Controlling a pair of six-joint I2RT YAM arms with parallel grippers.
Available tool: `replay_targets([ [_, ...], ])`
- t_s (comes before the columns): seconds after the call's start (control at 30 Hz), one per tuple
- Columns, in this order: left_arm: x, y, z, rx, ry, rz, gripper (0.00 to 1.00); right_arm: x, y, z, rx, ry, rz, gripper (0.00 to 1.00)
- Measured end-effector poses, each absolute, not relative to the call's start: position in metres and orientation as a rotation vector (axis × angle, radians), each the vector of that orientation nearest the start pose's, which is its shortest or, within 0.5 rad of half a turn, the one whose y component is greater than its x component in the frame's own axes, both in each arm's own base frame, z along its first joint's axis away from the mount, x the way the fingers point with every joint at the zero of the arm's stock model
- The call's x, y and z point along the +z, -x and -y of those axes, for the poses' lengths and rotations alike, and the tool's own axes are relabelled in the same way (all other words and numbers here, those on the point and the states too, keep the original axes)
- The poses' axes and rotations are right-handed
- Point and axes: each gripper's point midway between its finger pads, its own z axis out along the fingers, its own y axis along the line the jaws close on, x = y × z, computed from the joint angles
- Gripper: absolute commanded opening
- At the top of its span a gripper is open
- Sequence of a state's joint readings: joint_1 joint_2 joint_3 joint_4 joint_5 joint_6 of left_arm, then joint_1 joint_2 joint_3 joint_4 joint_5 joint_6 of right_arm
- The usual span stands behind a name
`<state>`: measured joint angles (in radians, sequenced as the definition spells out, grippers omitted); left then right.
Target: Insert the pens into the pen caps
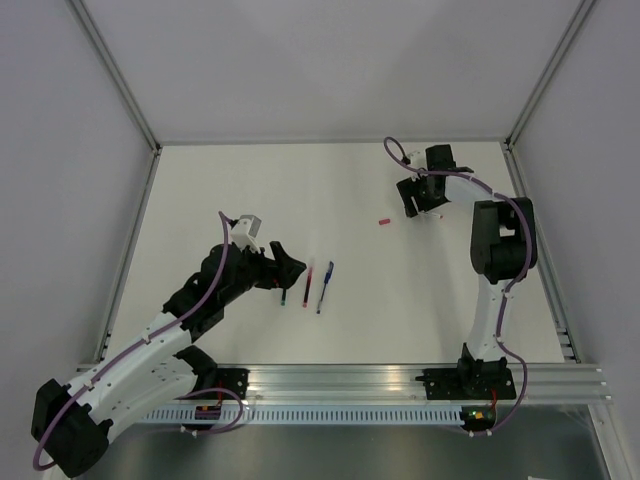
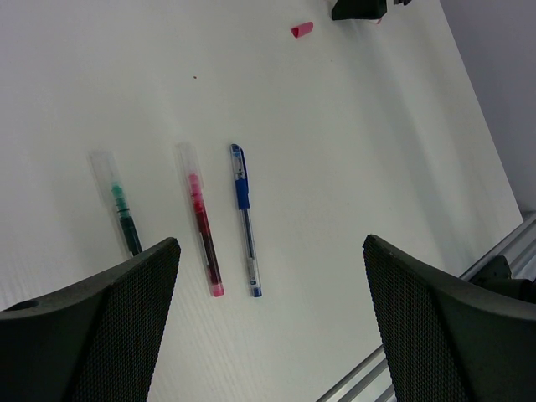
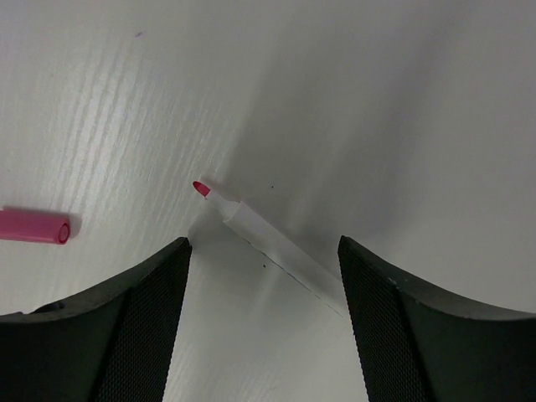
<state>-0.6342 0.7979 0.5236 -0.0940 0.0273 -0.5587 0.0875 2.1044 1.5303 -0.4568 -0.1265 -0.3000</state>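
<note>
Three pens lie side by side on the white table: a dark green one [image 2: 124,211], a red one [image 2: 201,224] and a blue one [image 2: 244,219]. My left gripper [image 2: 268,322] hovers open just near of them, nothing between its fingers. A white pen with a red tip [image 3: 270,245] lies slanted on the table between the open fingers of my right gripper [image 3: 264,322], touching neither pad. A red pen cap [image 3: 35,227] lies to that pen's left, apart from it. From above, the cap [image 1: 383,222] sits left of the right gripper [image 1: 416,206].
The table's near edge is an aluminium rail [image 1: 400,380]. Grey walls and frame posts [image 1: 120,90] close the back and sides. The left arm [image 1: 200,295] stretches over the left half of the table.
</note>
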Motion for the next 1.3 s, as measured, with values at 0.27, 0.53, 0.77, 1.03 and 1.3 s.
replay_targets([
  [0.27,0.171,-0.232,0.204,-0.805,-0.095,-2.026,0.94,0.016,-0.482,-0.048,0.089,0.549,-2.55,0.55],
  [0.53,0.175,-0.231,0.203,-0.811,-0.096,-2.015,0.94,0.014,-0.477,-0.048,0.134,0.514,-2.563,0.14],
  [0.77,0.181,-0.228,0.205,-0.837,-0.108,-1.996,0.94,0.016,-0.468,-0.046,0.095,0.419,-2.612,0.0],
  [1.03,0.186,-0.218,0.228,-0.978,-0.212,-1.975,0.93,0.016,-0.428,-0.048,0.044,0.071,-2.697,0.0],
  [1.3,0.182,-0.196,0.267,-1.24,-0.401,-2.0,0.91,0.104,-0.369,-0.082,0.215,-0.082,-2.49,0.0],
])
